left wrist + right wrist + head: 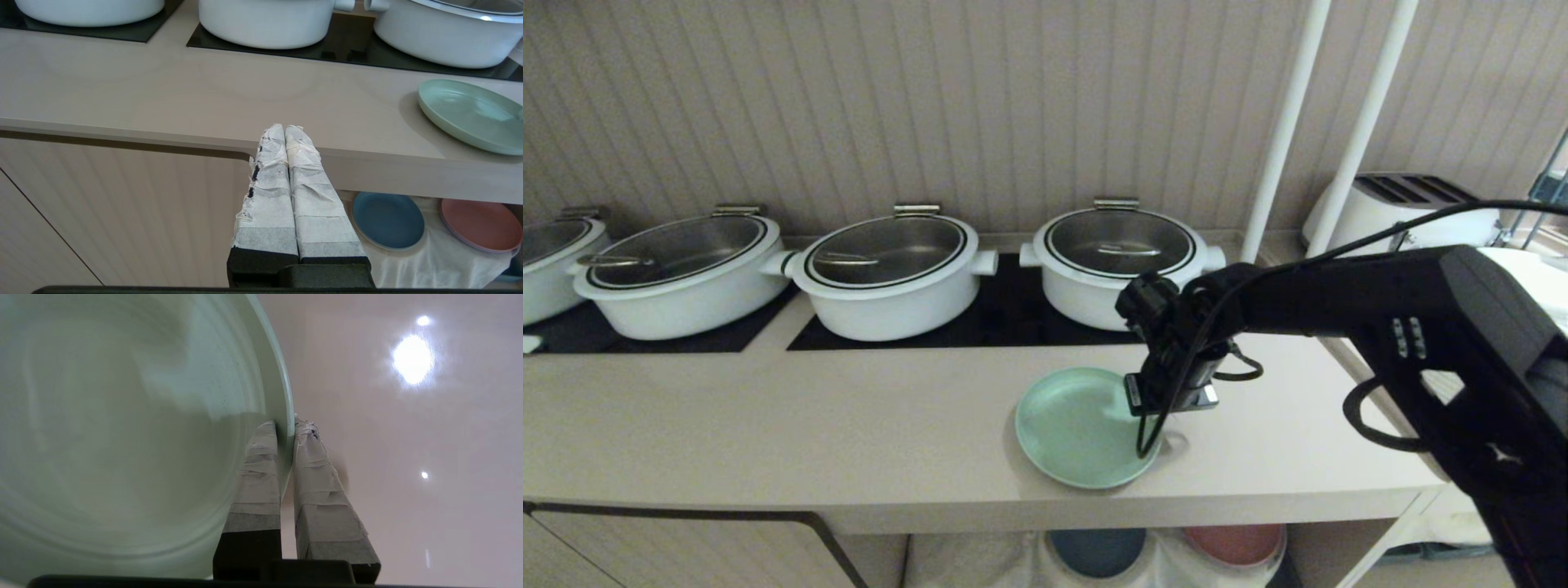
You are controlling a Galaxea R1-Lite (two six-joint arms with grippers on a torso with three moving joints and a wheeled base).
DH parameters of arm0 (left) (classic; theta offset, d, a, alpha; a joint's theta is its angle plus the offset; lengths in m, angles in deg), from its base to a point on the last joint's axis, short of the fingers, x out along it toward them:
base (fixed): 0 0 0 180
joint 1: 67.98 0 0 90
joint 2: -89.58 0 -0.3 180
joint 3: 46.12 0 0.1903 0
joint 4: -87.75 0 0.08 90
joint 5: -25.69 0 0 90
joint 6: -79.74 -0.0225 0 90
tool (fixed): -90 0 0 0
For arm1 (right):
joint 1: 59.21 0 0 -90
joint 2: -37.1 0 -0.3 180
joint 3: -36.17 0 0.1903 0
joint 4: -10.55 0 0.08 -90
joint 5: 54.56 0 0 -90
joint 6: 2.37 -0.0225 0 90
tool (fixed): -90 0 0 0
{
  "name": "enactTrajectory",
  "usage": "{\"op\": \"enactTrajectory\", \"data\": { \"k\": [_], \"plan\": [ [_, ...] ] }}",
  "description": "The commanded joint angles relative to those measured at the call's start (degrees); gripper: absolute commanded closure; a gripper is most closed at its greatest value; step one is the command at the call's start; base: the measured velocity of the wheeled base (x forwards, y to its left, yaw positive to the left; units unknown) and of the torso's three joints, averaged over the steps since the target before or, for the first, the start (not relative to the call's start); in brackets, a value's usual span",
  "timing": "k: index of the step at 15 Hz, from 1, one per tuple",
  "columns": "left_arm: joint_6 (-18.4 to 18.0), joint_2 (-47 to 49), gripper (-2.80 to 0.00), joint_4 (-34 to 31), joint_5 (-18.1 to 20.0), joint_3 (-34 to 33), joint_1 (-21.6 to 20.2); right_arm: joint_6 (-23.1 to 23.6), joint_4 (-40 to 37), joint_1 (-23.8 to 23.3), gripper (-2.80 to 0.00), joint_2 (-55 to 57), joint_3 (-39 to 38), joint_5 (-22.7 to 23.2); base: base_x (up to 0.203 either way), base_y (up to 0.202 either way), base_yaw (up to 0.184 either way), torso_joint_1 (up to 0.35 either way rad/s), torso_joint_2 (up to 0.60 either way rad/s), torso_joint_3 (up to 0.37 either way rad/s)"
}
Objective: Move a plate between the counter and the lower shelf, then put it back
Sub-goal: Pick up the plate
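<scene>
The mint-green plate point(1070, 429) point(470, 114) lies on the beige counter point(768, 425) near its front edge, in front of the rightmost pot. My right gripper point(1168, 412) point(286, 424) points down at the plate's right rim and is shut on it, one finger inside the plate point(122, 437) and one outside. My left gripper point(284, 127) is shut with nothing in it, parked in front of the counter edge to the plate's left. The lower shelf point(1013, 563) point(429, 261) with its white cloth shows below the counter.
Several white pots point(890, 273) with steel lids stand on the black hob panels behind the plate. A dark blue plate point(388, 220) and a pink plate point(482, 224) lie on the shelf cloth. Two white poles point(1286, 122) and a toaster point(1405, 208) are at the back right.
</scene>
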Motion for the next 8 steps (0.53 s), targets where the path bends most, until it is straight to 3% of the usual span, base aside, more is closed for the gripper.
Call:
{"op": "enactTrajectory", "data": {
  "k": [1,8],
  "plan": [
    [0.0,0.0,0.0,0.0,0.0,0.0,0.0,0.0,-1.0,-0.1,0.0,-0.7,0.0,-0.1,0.0,0.0,0.0,0.0,0.0,0.0],
    [0.0,0.0,0.0,0.0,0.0,0.0,0.0,-0.2,-3.4,-1.4,0.0,-4.6,-0.4,0.0,0.0,0.0,0.0,0.0,0.0,0.0]
  ]
}}
